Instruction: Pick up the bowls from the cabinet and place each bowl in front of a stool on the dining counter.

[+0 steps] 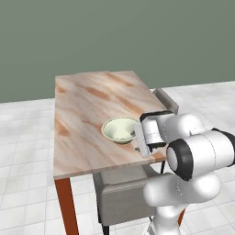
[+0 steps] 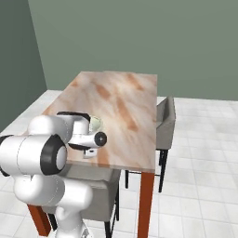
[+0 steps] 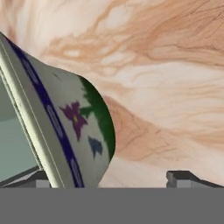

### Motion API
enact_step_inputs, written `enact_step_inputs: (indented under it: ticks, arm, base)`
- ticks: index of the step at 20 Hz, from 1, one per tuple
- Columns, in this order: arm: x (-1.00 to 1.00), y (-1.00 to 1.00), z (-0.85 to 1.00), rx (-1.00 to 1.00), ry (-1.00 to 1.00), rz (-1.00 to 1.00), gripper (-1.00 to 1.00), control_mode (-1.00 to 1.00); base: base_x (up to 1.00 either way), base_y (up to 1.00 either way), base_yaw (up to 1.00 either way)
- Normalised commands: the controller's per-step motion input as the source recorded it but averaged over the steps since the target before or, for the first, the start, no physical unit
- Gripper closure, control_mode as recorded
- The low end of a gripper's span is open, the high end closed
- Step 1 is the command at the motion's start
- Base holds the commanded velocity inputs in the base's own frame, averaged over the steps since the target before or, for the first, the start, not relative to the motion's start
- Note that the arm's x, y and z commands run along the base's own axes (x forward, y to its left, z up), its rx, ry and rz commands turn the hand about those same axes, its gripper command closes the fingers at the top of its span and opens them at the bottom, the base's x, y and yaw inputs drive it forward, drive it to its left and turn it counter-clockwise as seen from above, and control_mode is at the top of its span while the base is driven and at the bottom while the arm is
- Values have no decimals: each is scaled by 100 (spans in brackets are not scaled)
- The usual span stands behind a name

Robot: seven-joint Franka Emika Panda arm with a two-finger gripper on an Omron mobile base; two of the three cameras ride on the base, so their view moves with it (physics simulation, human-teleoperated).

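A bowl [image 1: 119, 129], pale green inside, rests on the dining counter [image 1: 87, 114] near its front right edge. The hand view shows its outer wall [image 3: 74, 127], white with a blue band and painted flowers. My gripper [image 3: 105, 179] is open and straddles the bowl's near rim, one fingertip [image 3: 26, 178] inside the bowl and the other [image 3: 186, 178] outside, well apart from the wall. In the left base view the hand [image 1: 148, 134] sits just right of the bowl. From the right base view the hand [image 2: 88, 139] hides most of the bowl [image 2: 96, 122]. A grey stool [image 1: 124, 197] stands below the counter edge in front of the bowl.
A second grey stool [image 1: 166, 100] stands further along the counter's right side, also seen as the stool [image 2: 166, 123] from the right. Red-brown legs [image 2: 145, 200] hold the counter up. A grey-green wall stands behind, with pale tiled floor all around.
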Motion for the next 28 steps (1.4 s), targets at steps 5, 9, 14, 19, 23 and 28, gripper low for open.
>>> enact_step_inputs:
  ticks: [5,9,14,19,23,28]
  arm:
    - [30,-19,50,0,7,4,-100,-100]
    - [-18,-7,100,-5,0,0,-100,-100]
    - [-94,-8,100,-8,0,3,-100,-100]
    - [-100,0,99,-7,0,2,-100,-100]
    - [-100,0,94,-6,0,1,-100,-100]
    - [-100,0,97,-4,0,1,-100,-100]
  base:
    - [0,0,0]
    - [0,0,0]
    - [0,0,0]
    - [0,0,0]
    - [0,0,0]
    - [0,0,0]
